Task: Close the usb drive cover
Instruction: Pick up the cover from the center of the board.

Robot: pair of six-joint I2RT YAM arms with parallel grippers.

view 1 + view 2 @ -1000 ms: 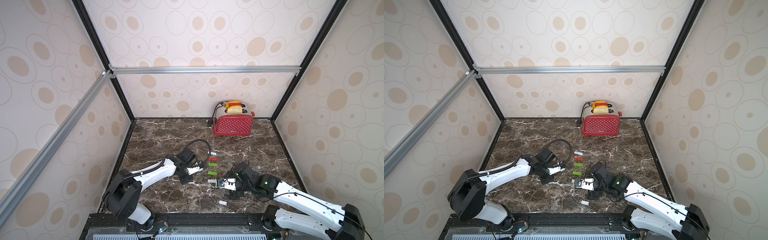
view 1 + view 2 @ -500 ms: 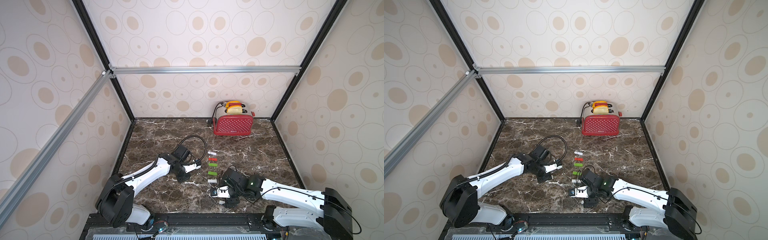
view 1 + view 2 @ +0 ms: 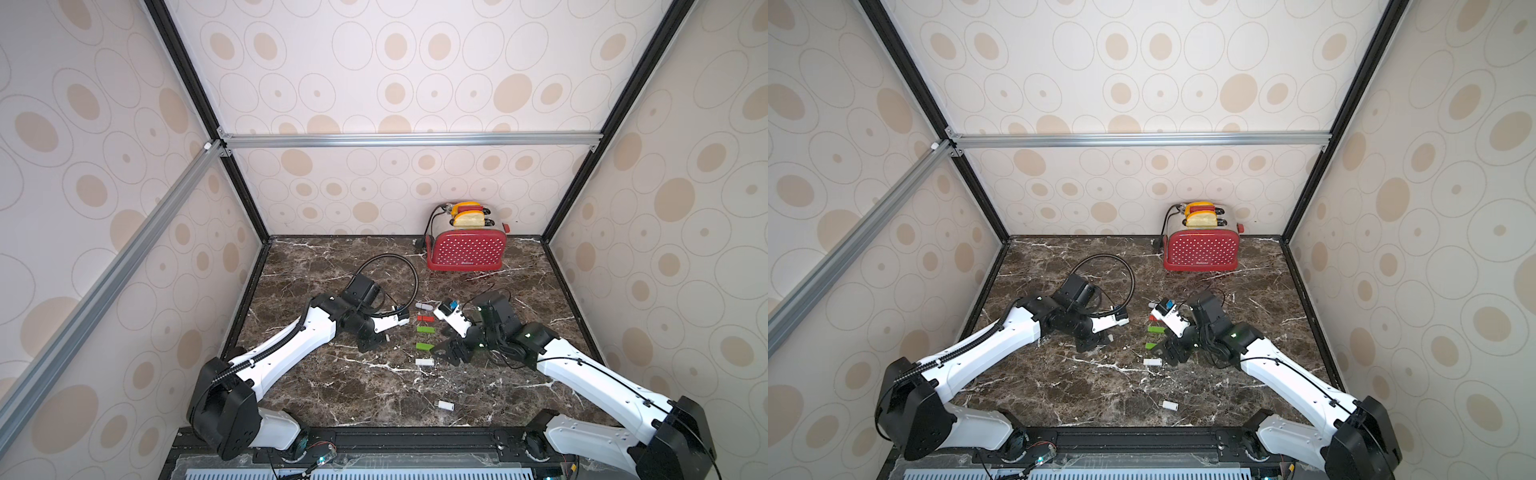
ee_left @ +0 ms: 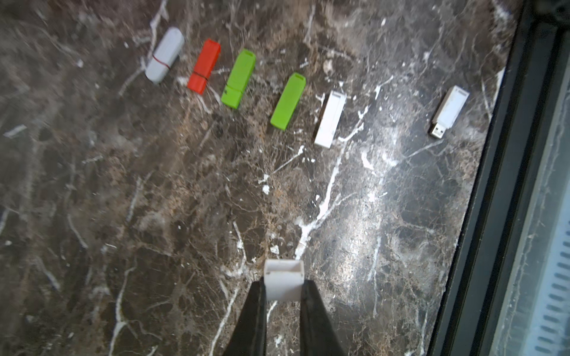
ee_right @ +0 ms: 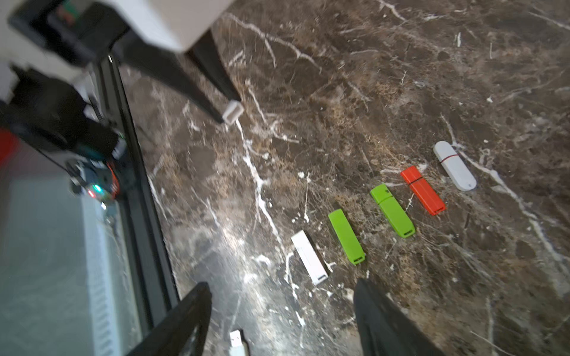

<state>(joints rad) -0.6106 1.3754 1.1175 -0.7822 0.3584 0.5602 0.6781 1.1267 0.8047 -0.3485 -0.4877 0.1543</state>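
Observation:
A small white usb cover (image 4: 283, 282) is pinched between my left gripper (image 4: 283, 288) fingertips, which are shut on it just above the marble floor; the same cover (image 5: 233, 111) shows in the right wrist view. The uncapped white usb drive (image 3: 445, 404) lies alone near the front edge, its metal plug bare (image 4: 448, 111). My right gripper (image 5: 282, 285) hangs open and empty beside the near end of the row of drives, in a top view (image 3: 446, 353). The capped white drive lies just ahead of its fingers.
Several capped drives lie in a row between the arms: grey-white (image 3: 423, 306), red (image 3: 425, 318), two green (image 3: 425, 330), and white (image 3: 424, 362). A red toaster (image 3: 467, 245) stands at the back wall. The black front rail (image 4: 505, 185) borders the floor.
My right arm swung toward the front and then back beside the row, and its jaws narrowed somewhat. The left arm shifted slightly, still holding the cover.

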